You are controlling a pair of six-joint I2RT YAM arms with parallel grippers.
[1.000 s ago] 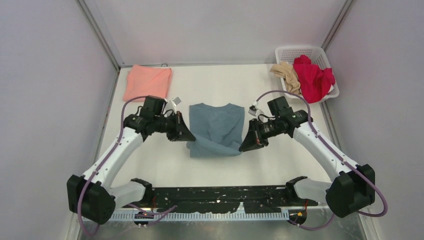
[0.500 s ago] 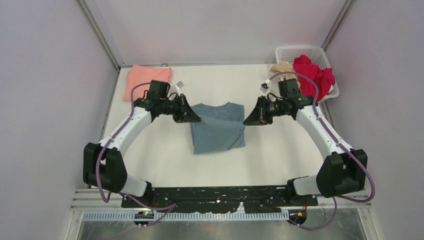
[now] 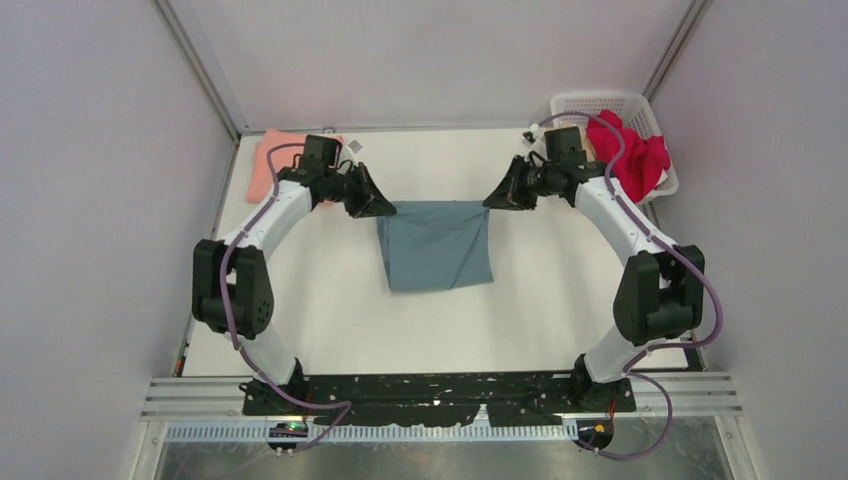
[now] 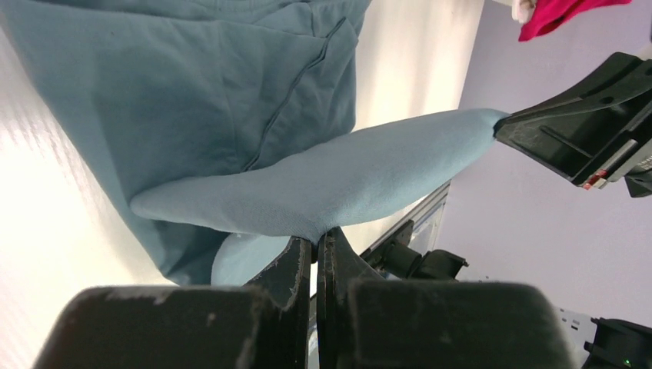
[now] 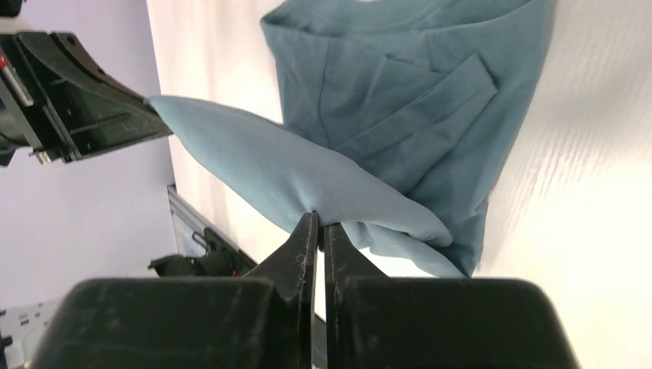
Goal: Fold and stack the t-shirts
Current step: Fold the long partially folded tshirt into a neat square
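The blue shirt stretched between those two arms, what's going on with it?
Two robot arms are folding the slate-blue t-shirt. The left fingers and right fingers are each shut on one end of an edge, holding it taut above the table while the rest lies flat below. A pink t-shirt lies at the far left, and a red t-shirt waits in the basket.

Top external view: fixed, high above the near edge, facing down and forward; covers the whole tabletop (image 3: 330, 320). Left wrist view: close range, sighting along the left tool (image 4: 316, 237) toward the right tool (image 4: 500, 124). Right wrist view: close range, mirrored, facing the left tool. All three views share the slate-blue t-shirt (image 3: 435, 245).
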